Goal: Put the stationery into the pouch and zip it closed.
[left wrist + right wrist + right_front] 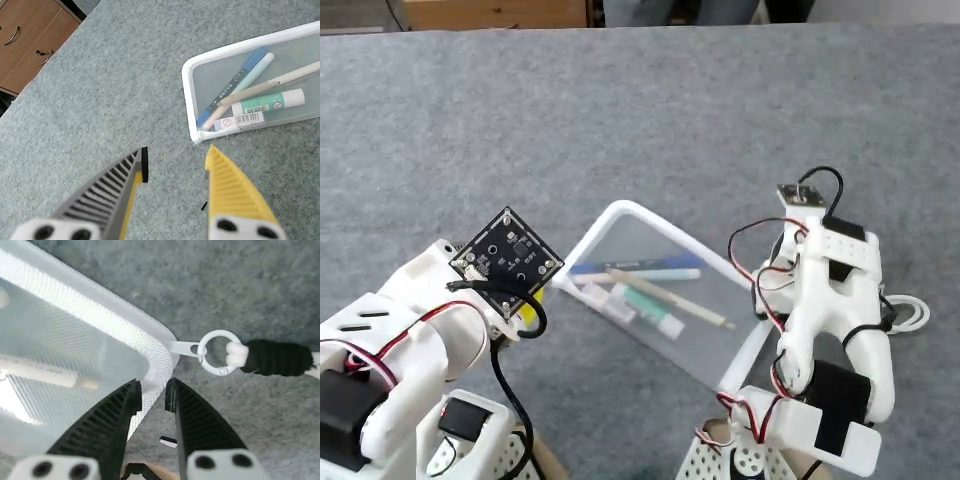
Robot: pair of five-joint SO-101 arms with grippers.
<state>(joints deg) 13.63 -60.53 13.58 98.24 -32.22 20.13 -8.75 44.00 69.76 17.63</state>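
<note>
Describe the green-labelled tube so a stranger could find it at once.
Start at the grey table and find the see-through pouch with the white rim. Inside it, among the stationery, lies the green-labelled tube. It is short and thick with a white end, while the blue pen and the pale stick beside it are long and thin.

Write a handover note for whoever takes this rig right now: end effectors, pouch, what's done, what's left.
Left end effector: open, holding nothing, over the table beside a corner of the pouch.
Right end effector: shut on the pouch's edge, next to the zip pull ring.
Done: the stationery lies inside the pouch.
Left: zip it closed. I cannot tell how far the zip is already drawn.
</note>
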